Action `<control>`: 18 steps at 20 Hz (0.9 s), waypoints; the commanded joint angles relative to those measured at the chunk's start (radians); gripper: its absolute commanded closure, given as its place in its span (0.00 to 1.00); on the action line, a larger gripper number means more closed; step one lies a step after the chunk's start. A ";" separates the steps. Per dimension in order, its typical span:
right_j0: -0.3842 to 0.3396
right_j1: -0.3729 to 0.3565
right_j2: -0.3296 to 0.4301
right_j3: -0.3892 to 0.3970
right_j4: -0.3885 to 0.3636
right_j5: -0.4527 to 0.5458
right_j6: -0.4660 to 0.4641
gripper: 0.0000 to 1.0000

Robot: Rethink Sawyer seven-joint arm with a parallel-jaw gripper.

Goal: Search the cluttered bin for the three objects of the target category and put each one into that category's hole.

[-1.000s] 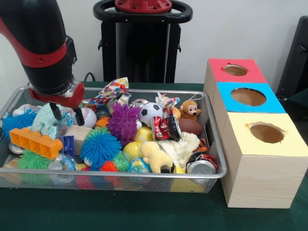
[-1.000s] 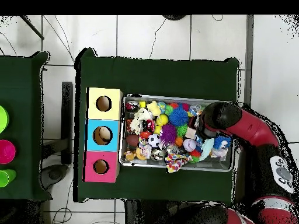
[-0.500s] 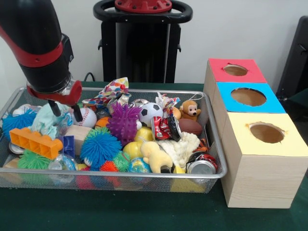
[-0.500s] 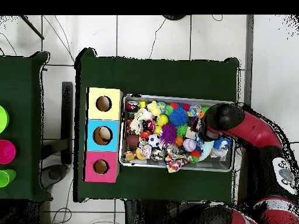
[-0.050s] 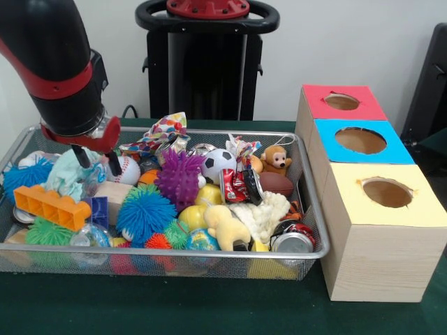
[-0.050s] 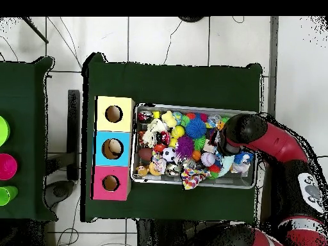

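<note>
The gripper (image 5: 96,162) hangs with its 2 fingers apart, grasping nothing, over the bin (image 5: 308,209) beside the baseball (image 5: 126,169) (category unknown). It risks pinching the teal cloth (image 5: 68,173) instead.

I see little bare floor in the wire bin (image 5: 311,209) — toys packed nearly rim to rim; only beside it, over the three box holes (image 5: 361,140), is it all clear.
</note>
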 commanded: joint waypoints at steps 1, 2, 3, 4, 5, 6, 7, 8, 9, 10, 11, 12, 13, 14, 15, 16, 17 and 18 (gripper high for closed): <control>-0.007 0.049 0.058 0.054 -0.047 0.036 -0.010 0.00; -0.007 0.051 0.058 0.052 -0.048 0.033 -0.010 0.00; -0.005 0.051 0.056 0.051 -0.050 0.031 -0.010 0.00; -0.003 0.051 0.055 0.049 -0.053 0.029 -0.009 0.00; -0.001 0.051 0.053 0.050 -0.057 0.026 -0.011 0.00; 0.000 0.053 0.053 0.048 -0.059 0.024 -0.015 0.00; -0.001 0.050 0.053 0.055 -0.061 0.017 -0.015 0.00; 0.001 0.050 0.051 0.053 -0.065 0.015 -0.017 0.00; 0.003 0.051 0.049 0.051 -0.069 0.014 -0.019 0.00; 0.006 0.051 0.048 0.052 -0.073 0.011 -0.022 0.00; 0.008 0.051 0.047 0.053 -0.078 0.009 -0.024 0.00; 0.011 0.052 0.046 0.055 -0.082 0.002 -0.024 0.00; 0.014 0.052 0.044 0.058 -0.086 -0.004 -0.023 0.00; 0.015 0.053 0.044 0.059 -0.089 -0.011 -0.023 0.00; 0.017 0.054 0.044 0.060 -0.093 -0.018 -0.022 0.00; 0.019 0.053 0.043 0.063 -0.098 -0.026 -0.017 0.00; 0.020 0.051 0.043 0.065 -0.104 -0.032 -0.015 0.00; 0.022 0.050 0.041 0.065 -0.111 -0.031 -0.013 0.00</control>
